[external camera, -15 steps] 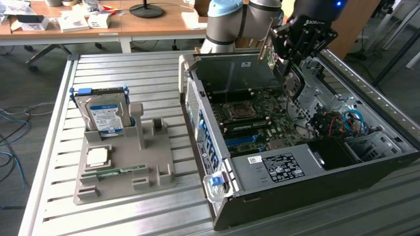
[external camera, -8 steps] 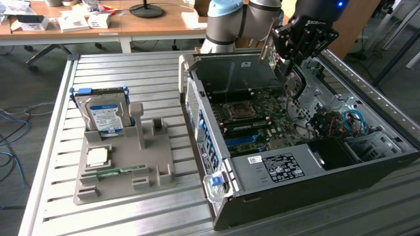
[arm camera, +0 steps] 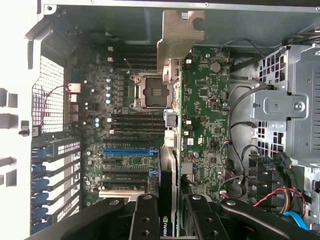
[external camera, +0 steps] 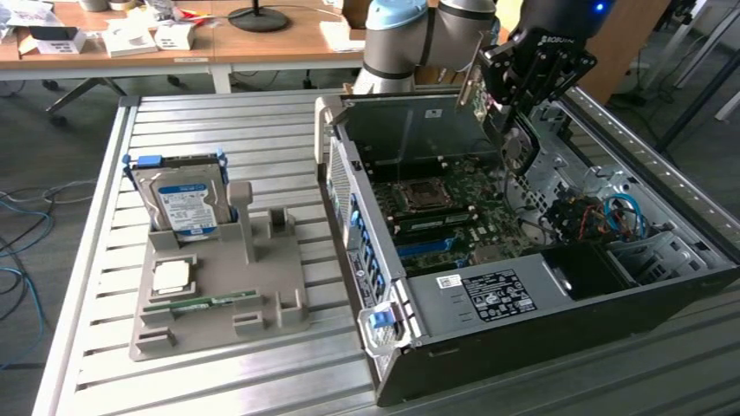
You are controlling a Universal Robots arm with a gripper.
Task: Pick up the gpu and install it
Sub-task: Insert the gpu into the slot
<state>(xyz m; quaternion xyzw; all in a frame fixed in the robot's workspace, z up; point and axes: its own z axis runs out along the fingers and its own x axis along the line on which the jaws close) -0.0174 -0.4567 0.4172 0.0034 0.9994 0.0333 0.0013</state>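
Note:
My gripper (external camera: 522, 82) hangs over the far end of the open computer case (external camera: 486, 299), shut on the gpu (external camera: 512, 137). The card is held on edge above the motherboard (external camera: 445, 208). In the wrist view the gpu (arm camera: 179, 130) is edge-on between my two black fingers (arm camera: 145, 220), with my gripper (arm camera: 172, 212) closed around its black fan side. Its silver end bracket (arm camera: 176, 35) points toward the case's rear wall. The green board runs along above the motherboard (arm camera: 125, 125), beside the processor socket (arm camera: 151, 91) and near the blue slot (arm camera: 127, 150).
On the exterior view's left a grey holder (external camera: 220, 308) carries a hard drive (external camera: 185, 204), a processor chip (external camera: 173, 277) and a memory stick (external camera: 214, 302). Drive cages and cables (arm camera: 285, 130) crowd one side of the case. Desks stand behind the slatted table (external camera: 208, 130).

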